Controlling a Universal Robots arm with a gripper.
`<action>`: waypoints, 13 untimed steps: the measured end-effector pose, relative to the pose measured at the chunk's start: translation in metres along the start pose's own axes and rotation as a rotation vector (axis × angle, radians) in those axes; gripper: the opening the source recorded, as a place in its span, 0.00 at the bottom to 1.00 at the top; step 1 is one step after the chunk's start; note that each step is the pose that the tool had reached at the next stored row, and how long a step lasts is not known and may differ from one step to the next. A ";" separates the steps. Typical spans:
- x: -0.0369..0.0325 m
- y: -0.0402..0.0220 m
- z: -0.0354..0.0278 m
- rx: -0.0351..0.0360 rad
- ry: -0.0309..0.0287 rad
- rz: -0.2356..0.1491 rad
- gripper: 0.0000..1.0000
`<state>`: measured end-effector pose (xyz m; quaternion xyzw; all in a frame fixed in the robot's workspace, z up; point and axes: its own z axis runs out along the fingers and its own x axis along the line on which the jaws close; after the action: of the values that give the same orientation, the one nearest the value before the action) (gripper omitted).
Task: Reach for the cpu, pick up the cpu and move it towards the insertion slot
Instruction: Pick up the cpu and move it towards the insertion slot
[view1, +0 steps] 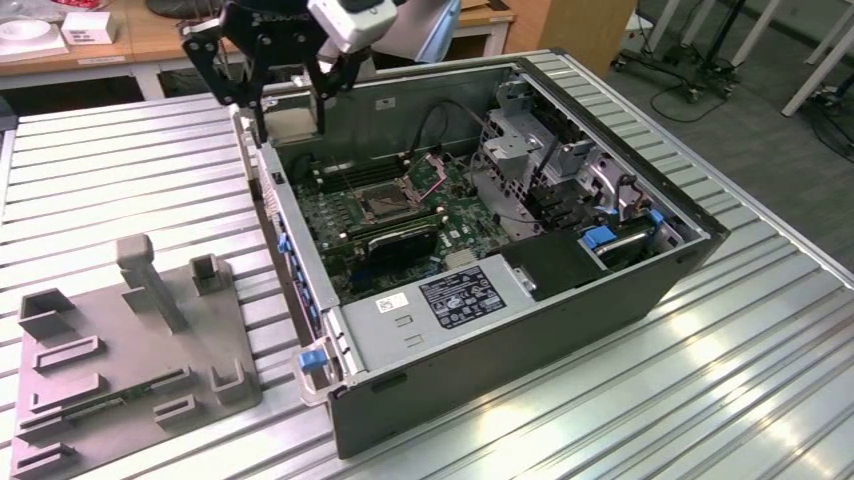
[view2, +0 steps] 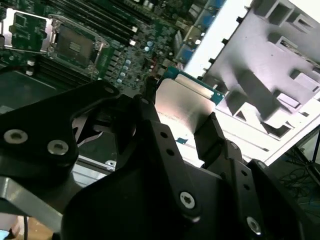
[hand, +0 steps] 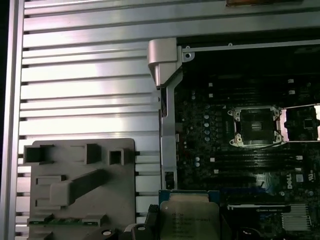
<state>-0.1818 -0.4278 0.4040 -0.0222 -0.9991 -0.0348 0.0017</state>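
My gripper (view1: 291, 112) hangs over the far left corner of the open computer case (view1: 534, 340) in the exterior view. It is shut on the cpu (view2: 181, 102), a thin square chip with a pale metal face and a green edge, held between the two black fingers (view2: 150, 107). The cpu (hand: 190, 220) also appears in the first wrist view, above the case's side wall. The insertion slot (view1: 380, 205), a dark square socket in a silvery frame, lies on the green board inside the case, some way from the cpu. It shows in both wrist views (view2: 75, 47) (hand: 256, 126).
A grey plastic fixture (view1: 134, 350) with posts and recesses lies on the slatted metal table (view1: 747, 380) at the exterior view's left, a green memory stick (view1: 107, 400) in it. Inside the case are black memory slots (hand: 250, 162), cables and drive cages (view1: 547, 170).
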 end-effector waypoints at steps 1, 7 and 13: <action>-0.0032 0.0022 0.0007 0.0000 0.0000 0.000 0.55; -0.0219 0.0165 0.0058 -0.0001 0.0000 0.000 0.55; -0.0426 0.0284 0.0102 0.0000 0.0000 0.000 0.55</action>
<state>-0.1381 -0.4006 0.3956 -0.0223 -0.9991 -0.0349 0.0017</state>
